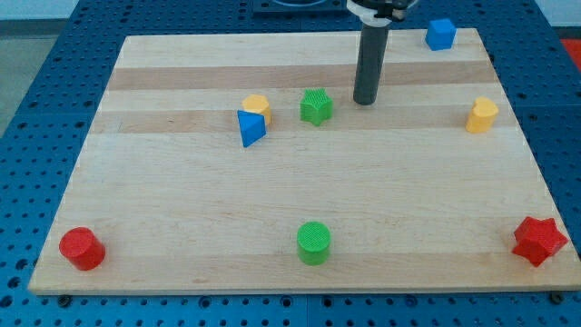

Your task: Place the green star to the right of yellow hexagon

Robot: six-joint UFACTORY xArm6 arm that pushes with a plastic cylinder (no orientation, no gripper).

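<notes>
The green star (316, 106) sits on the wooden board just right of the yellow hexagon (258, 106), with a small gap between them. A blue triangle (250, 128) touches the hexagon's lower left side. My tip (365, 101) rests on the board a short way to the right of the green star, apart from it. The dark rod rises from the tip to the view's top.
A blue cube (440, 34) is at the top right. A second yellow block (482, 115) is at the right edge. A red star (539, 240) is at bottom right, a green cylinder (313, 242) at bottom centre, a red cylinder (82, 248) at bottom left.
</notes>
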